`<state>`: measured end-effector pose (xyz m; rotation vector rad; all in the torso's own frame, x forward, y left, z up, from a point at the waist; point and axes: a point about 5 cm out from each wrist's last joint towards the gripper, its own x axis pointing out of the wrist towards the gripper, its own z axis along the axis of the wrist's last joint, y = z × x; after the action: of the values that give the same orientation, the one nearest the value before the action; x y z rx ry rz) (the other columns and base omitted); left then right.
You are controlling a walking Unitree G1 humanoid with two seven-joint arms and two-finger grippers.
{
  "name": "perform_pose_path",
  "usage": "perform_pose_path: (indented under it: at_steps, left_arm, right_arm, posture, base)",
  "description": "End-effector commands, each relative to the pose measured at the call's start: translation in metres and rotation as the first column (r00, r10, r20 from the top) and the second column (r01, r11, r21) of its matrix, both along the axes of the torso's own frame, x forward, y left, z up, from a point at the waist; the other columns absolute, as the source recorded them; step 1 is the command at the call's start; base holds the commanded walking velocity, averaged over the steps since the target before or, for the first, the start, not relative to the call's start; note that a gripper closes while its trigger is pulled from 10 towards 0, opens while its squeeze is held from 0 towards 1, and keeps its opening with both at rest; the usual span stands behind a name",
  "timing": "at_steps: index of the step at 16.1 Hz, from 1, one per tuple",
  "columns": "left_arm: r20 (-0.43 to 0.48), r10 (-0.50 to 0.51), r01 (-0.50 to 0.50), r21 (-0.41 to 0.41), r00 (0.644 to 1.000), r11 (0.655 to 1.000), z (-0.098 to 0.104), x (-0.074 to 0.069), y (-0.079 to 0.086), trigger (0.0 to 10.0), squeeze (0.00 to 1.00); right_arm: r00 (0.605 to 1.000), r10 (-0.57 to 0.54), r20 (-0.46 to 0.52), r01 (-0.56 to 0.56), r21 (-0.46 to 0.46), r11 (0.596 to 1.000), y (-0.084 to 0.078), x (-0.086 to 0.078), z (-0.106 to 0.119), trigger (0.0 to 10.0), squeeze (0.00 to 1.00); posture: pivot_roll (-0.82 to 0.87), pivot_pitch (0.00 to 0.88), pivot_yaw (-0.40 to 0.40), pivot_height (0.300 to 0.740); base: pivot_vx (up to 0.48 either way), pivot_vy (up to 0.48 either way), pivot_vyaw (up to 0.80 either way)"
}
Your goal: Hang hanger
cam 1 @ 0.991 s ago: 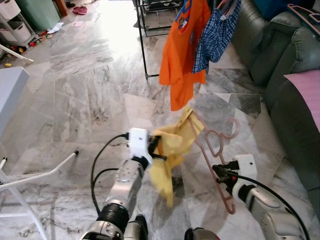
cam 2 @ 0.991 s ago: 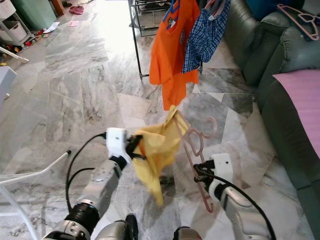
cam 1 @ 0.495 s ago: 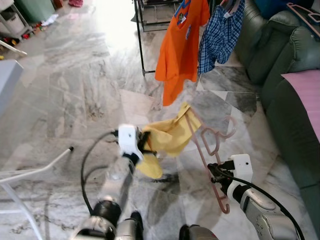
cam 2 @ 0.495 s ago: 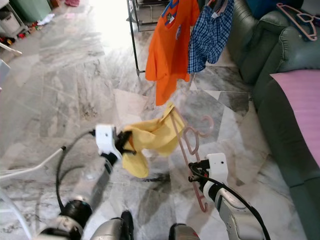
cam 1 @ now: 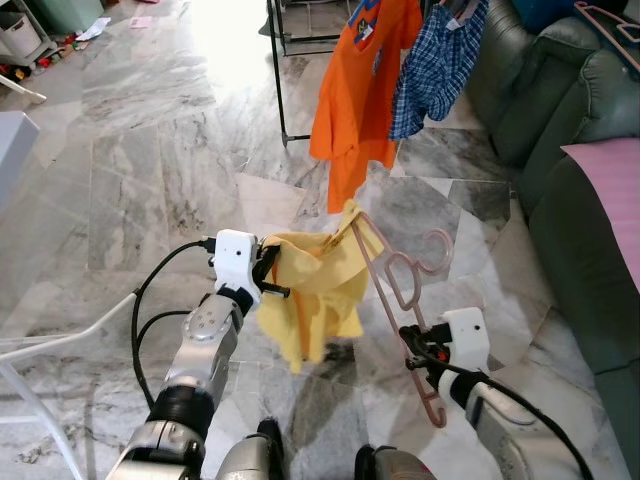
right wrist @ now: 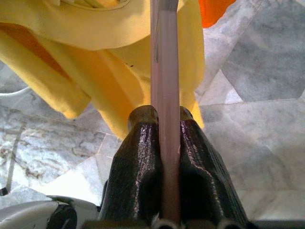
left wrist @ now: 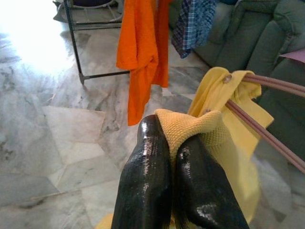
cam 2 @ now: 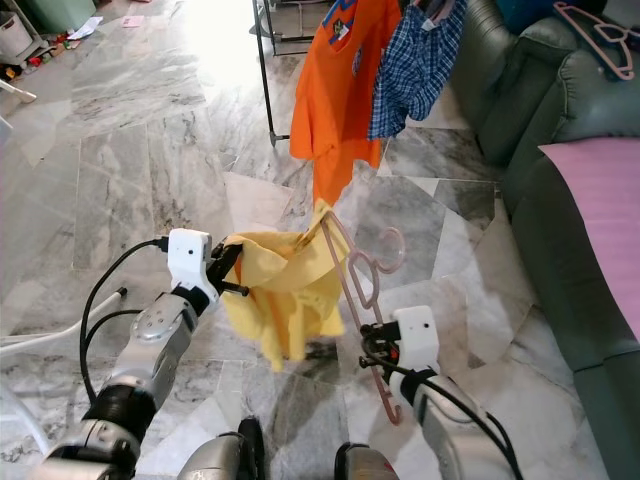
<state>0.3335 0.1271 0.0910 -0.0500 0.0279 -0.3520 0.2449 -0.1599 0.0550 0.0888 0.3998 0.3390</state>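
Observation:
A pink plastic hanger point(cam 1: 398, 300) is held upright-tilted in front of me, one arm threaded into a yellow shirt point(cam 1: 310, 300). My right gripper point(cam 1: 412, 352) is shut on the hanger's lower bar point(right wrist: 164, 95). My left gripper point(cam 1: 268, 277) is shut on the yellow shirt's ribbed collar point(left wrist: 190, 129), pulling it leftward from the hanger. The shirt's body droops between the two grippers. Ahead stands a black clothes rack point(cam 1: 282, 90) with an orange shirt point(cam 1: 355, 95) and a blue checked shirt point(cam 1: 432, 65) hanging from it.
A dark green sofa point(cam 1: 560, 120) runs along the right, with a pink cushion point(cam 1: 615, 190) and another pink hanger point(cam 1: 610, 25) on it. White frame legs point(cam 1: 70, 345) cross the marble floor at lower left. Bins and small clutter point(cam 1: 40, 40) lie at far left.
The view has shifted as I move. The yellow shirt now hangs lower and more spread between the grippers; both grips are unchanged.

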Motion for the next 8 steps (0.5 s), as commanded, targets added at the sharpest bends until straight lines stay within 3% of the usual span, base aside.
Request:
perform_pose_path:
  at_steps: [1, 4, 8]
  left_arm:
    - [0.002, -0.008, 0.008, 0.015, 1.0, 1.0, 0.0, -0.004, 0.005, 10.0, 0.0]
    - [0.071, -0.002, -0.003, 0.059, 0.997, 0.998, 0.007, -0.007, 0.011, 10.0, 0.0]
    - [0.102, -0.024, 0.027, -0.02, 0.995, 0.999, 0.016, -0.008, 0.004, 10.0, 0.0]
  right_arm:
    - [1.0, -0.001, 0.029, 0.001, -0.003, 1.0, 0.004, -0.004, 0.004, 10.0, 0.0]
    - [1.0, 0.004, -0.001, -0.004, -0.055, 0.998, 0.0, -0.013, -0.001, 10.0, 0.0]
    - [0.995, 0.04, -0.094, -0.046, -0.054, 0.997, -0.003, -0.025, -0.01, 10.0, 0.0]
  posture:
    - [-0.16, 0.226, 0.072, 0.74]
    - [-0.19, 0.237, 0.108, 0.74]
    - [-0.21, 0.243, 0.114, 0.74]
  base:
    - [0.0, 0.0, 0.0]
    - [0.0, 0.0, 0.0]
    - [0.0, 0.0, 0.0]
